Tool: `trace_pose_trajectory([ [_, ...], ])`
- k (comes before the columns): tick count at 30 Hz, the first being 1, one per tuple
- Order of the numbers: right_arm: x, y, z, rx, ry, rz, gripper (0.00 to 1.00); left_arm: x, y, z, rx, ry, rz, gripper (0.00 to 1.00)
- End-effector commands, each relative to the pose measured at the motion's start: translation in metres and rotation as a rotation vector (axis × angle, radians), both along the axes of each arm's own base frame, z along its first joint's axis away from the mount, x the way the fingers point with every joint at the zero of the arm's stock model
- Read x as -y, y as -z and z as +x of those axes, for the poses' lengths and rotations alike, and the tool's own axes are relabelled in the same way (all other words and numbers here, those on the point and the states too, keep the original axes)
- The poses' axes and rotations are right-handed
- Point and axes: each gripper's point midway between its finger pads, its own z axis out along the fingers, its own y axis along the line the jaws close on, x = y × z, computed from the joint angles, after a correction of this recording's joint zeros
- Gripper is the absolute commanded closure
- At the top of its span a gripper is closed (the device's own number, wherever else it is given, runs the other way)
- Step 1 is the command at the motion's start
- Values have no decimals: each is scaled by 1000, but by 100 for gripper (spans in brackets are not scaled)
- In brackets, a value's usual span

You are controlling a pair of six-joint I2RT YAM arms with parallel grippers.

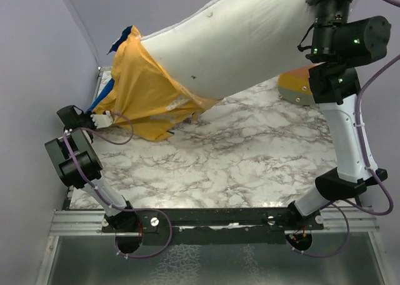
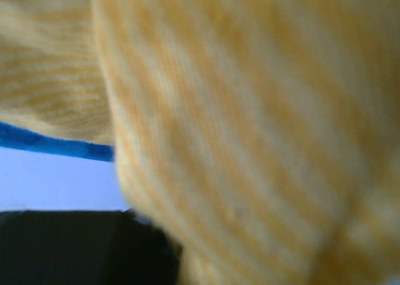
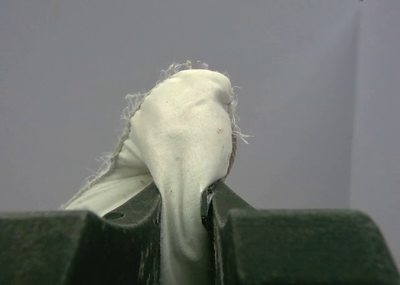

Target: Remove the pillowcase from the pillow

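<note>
The pillow (image 1: 250,41) is a plump, smooth white cushion, hanging in the air on a slant from upper right down to the left. Its low end sits inside the pillowcase (image 1: 140,91), a thin yellow-orange sack with a blue edge. The sack is bunched and creased around that end, and its loose folds drape onto the marbled tabletop (image 1: 250,154). Up close the cloth shows fine ribbed stripes, though blurred. The right arm stands tall and nearly straight. The right gripper (image 3: 183,200) is clamped on a frayed white corner of the pillow, which bulges above the jaws. The left arm is folded low at the tabletop's left edge, with the left gripper (image 1: 99,118) closed on the pillowcase's lower edge. An orange-and-cream cylinder (image 1: 297,88) lies behind the right arm.
</note>
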Motion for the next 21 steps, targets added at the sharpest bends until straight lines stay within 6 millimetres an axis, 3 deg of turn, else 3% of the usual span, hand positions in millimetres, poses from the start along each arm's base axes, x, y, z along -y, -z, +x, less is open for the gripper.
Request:
trace_pose_trajectory([
  [1, 160, -112, -234, 650, 298, 441, 99, -92, 15, -59, -171, -324, 232, 100],
  [6, 158, -109, -229, 627, 291, 432, 99, -82, 13, -57, -187, -349, 137, 100],
  [9, 145, -107, -213, 589, 232, 409, 99, -45, 1, -44, -203, -345, -84, 100],
  [13, 124, -106, -188, 536, 108, 400, 99, 47, -33, -16, -241, -232, -398, 100],
  [17, 98, -107, -169, 483, -29, 369, 99, 142, -97, 14, -184, -86, -557, 100],
  [21, 83, -106, -161, 452, -147, 391, 99, 214, -161, 46, -98, 0, -670, 100],
])
